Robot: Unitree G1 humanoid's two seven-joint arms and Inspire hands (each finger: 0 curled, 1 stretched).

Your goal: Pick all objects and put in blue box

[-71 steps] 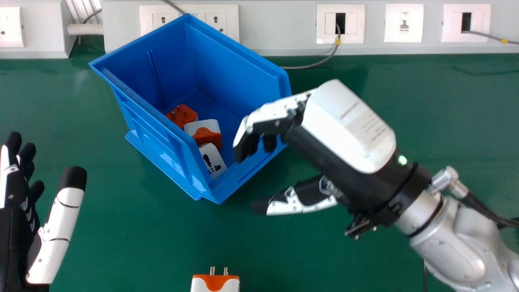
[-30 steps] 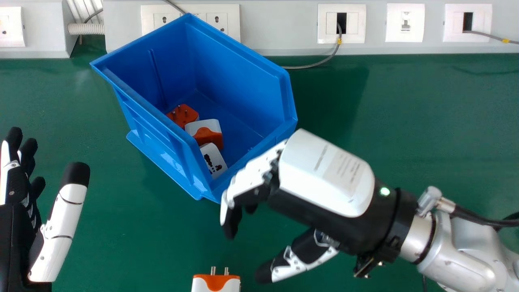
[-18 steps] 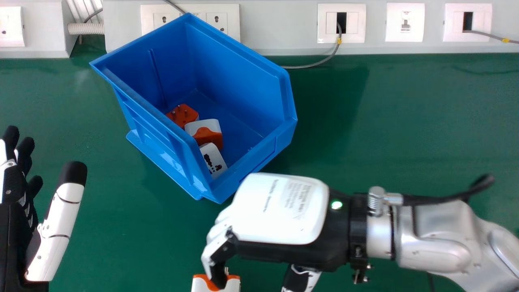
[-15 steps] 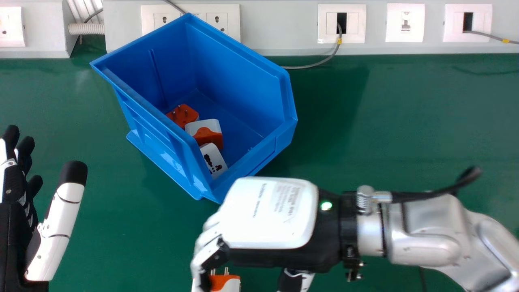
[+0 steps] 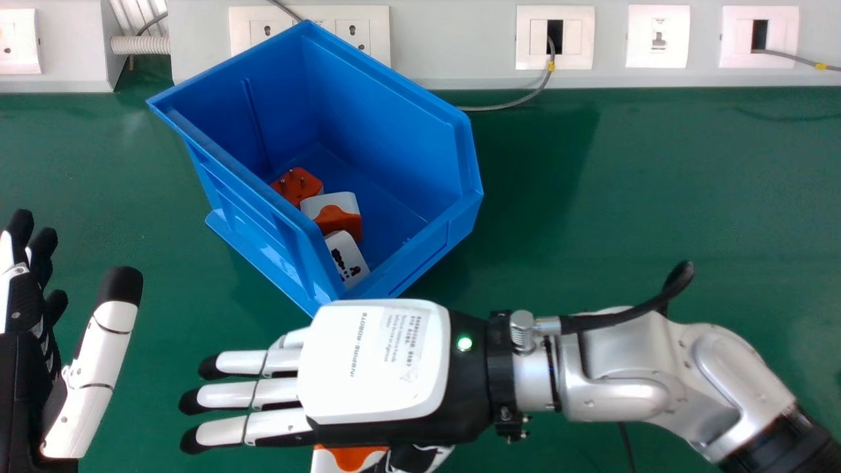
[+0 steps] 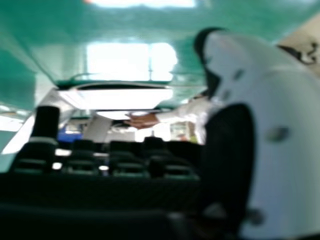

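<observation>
My right hand is above the table in front of the blue box, back upward, with its fingers straight out to the left. Partly covered beneath it, a white and orange plug adapter shows at the bottom edge. In the right hand view, the thumb of my right hand stands apart from its fingers. Inside the box lie an orange adapter, a white and orange adapter and a white socket adapter. My left hand rests open at the left edge.
A wall trunking with sockets runs along the back of the green table. A grey cable loops onto the table behind the box. A dark cable arches over my right forearm.
My right hand has come down from the box's front edge toward the adapter at the bottom, then moved left. Its bent fingers have straightened. The left hand has barely moved.
</observation>
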